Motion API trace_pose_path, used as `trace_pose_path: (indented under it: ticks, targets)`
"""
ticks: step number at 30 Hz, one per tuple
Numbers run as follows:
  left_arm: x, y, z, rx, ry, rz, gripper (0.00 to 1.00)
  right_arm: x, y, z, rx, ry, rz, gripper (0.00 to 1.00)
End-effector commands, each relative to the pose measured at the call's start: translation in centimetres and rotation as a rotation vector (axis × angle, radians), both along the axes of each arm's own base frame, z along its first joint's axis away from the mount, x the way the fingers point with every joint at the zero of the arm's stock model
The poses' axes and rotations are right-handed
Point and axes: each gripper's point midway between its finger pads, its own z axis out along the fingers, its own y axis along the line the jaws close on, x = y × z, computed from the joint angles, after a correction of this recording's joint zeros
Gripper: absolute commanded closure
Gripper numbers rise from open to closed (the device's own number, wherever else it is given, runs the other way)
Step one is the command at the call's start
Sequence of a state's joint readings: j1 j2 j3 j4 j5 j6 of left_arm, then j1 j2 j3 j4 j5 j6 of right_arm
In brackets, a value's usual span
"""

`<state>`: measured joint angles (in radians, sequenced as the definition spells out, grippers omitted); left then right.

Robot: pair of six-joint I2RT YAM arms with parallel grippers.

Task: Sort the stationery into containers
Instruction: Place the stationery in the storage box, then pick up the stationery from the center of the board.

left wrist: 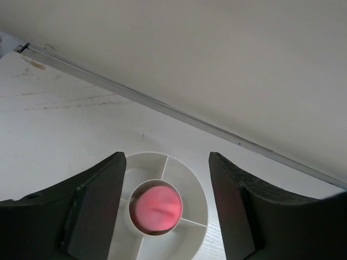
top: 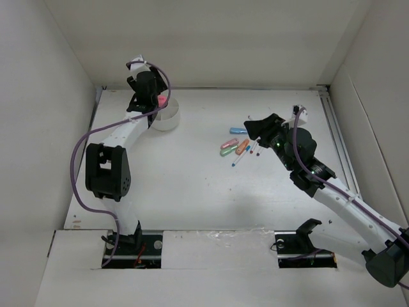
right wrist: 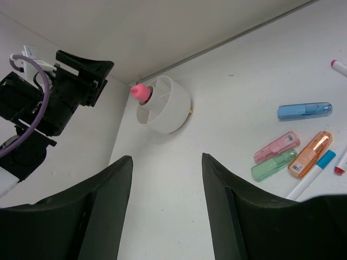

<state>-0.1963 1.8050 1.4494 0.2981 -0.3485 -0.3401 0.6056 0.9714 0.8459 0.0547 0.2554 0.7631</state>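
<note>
- bowl (top: 167, 118) first: you'll find the round white divided container at the far left of the table (top: 192, 192), close to the back wall.
- pink-topped stubby item (left wrist: 156, 208) stands upright in the bowl's round centre compartment; from the right wrist view its pink top pokes up above the rim.
- your left gripper (left wrist: 166, 157) hangs right over the bowl, looking straight down into it.
- its fingers (left wrist: 100, 206) are spread apart, one on each side of the pink top, and neither touches it or the bowl wall as far as you can see.
- the rest of the stationery lies loose on the table, well apart from the bowl, toward the right of centre.
- blue capsule piece (right wrist: 304, 111) lies farthest back of the capsule pieces, a little apart from the others.
- pink capsule piece (right wrist: 277, 147) and green capsule piece (right wrist: 273, 166) lie side by side, touching or nearly so.
- orange capsule piece (right wrist: 310, 155) sits just beside those two, on their right in the wrist view.
- thin white pens (top: 241, 157) lie at the near and right edge of the cluster; one has a blue cap (right wrist: 325, 160) and at least two show red caps.
- your right gripper (top: 252, 128) hovers next to this cluster, at the blue piece's side.
- its fingers (right wrist: 103, 211) stand apart with only bare table between them.
</note>
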Motion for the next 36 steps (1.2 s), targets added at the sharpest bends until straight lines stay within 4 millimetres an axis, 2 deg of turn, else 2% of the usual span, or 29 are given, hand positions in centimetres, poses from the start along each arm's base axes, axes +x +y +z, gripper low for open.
trace_pose_path:
  ticks: [1, 3, 5, 6, 8, 9, 11, 12, 13, 15, 16, 18, 19, 20, 22, 23, 24, 25, 26, 27, 32, 35, 36]
  targets:
    - [-0.4, 0.0, 3.1, -0.026, -0.084, -0.002, 0.40, -0.3, -0.2, 2.2, 0.033, -0.070, -0.009, 0.40]
    - [-0.6, -0.2, 3.5, -0.029, -0.092, -0.013, 0.40, -0.2, -0.3, 2.2, 0.033, -0.070, -0.018, 0.40]
    - [-1.2, -0.8, 5.8, -0.038, -0.134, -0.027, 0.40, -0.2, -0.8, 2.1, 0.032, -0.071, -0.041, 0.40]
    - [-1.6, -2.3, 7.0, -0.045, -0.156, -0.054, 0.43, -0.1, -1.0, 2.1, 0.032, -0.071, -0.052, 0.40]
    - [-2.5, -4.2, 8.5, -0.003, -0.177, -0.100, 0.45, -0.1, -1.0, 2.1, 0.032, -0.071, -0.052, 0.40]
    - [-3.5, -6.5, 9.6, -0.003, -0.197, -0.148, 0.47, 0.0, -1.3, 2.1, 0.031, -0.071, -0.067, 0.40]
    - [-4.7, -9.2, 10.2, -0.011, -0.207, -0.203, 0.51, 0.3, -1.9, 2.1, 0.039, -0.069, -0.108, 0.47]
    - [-5.5, -10.7, 10.4, -0.017, -0.216, -0.233, 0.52, 0.3, -2.1, 1.9, 0.033, -0.062, -0.118, 0.59]
    - [-6.7, -14.2, 9.2, -0.021, -0.203, -0.314, 0.52, 0.6, -2.3, 1.3, 0.033, -0.040, -0.140, 0.67]
    - [-8.1, -17.9, 7.8, -0.014, -0.188, -0.405, 0.52, 0.9, -3.2, 0.7, 0.032, -0.018, -0.184, 0.80]
    - [-9.1, -21.4, 5.9, 0.007, -0.154, -0.487, 0.52, 1.0, -3.4, 0.5, 0.037, -0.009, -0.202, 0.83]
    - [-9.5, -24.7, 3.5, 0.035, -0.100, -0.553, 0.52, 1.4, -4.4, 0.3, 0.043, 0.000, -0.244, 0.86]
    - [-9.4, -26.4, -0.4, 0.086, -0.004, -0.590, 0.52, 1.2, -4.7, 0.2, 0.056, 0.002, -0.256, 0.88]
    - [-9.9, -28.8, -0.3, 0.104, 0.000, -0.647, 0.52, 1.4, -5.0, 0.2, 0.056, 0.002, -0.266, 0.88]
    - [-10.2, -30.9, -2.4, 0.158, 0.041, -0.699, 0.52, 1.4, -5.7, 0.4, 0.067, 0.002, -0.291, 0.91]
    - [-10.8, -32.5, -5.3, 0.206, 0.102, -0.734, 0.52, 1.4, -6.3, 0.3, 0.076, 0.002, -0.310, 0.91]
    - [-10.7, -33.3, -4.8, 0.221, 0.095, -0.739, 0.53, 1.6, -6.8, 0.3, 0.075, 0.001, -0.332, 0.93]
    - [-11.0, -33.9, -5.5, 0.240, 0.112, -0.753, 0.53, 1.4, -7.1, 0.2, 0.085, 0.001, -0.341, 0.93]
    - [-11.0, -33.9, -7.2, 0.256, 0.149, -0.755, 0.55, 1.3, -7.7, 0.4, 0.097, -0.001, -0.356, 0.94]
    - [-11.5, -34.5, -7.2, 0.258, 0.148, -0.768, 0.57, 1.4, -7.9, 0.4, 0.097, -0.001, -0.357, 0.94]
    - [-12.5, -33.9, -10.7, 0.267, 0.205, -0.786, 0.57, 1.2, -8.0, 0.4, 0.120, 0.001, -0.355, 0.94]
    - [-12.7, -34.1, -11.5, 0.296, 0.210, -0.816, 0.57, 1.5, -8.0, 0.1, 0.114, 0.010, -0.351, 0.87]
    - [-12.5, -34.1, -11.9, 0.312, 0.209, -0.820, 0.55, 1.6, -7.7, -0.3, 0.107, 0.019, -0.343, 0.79]
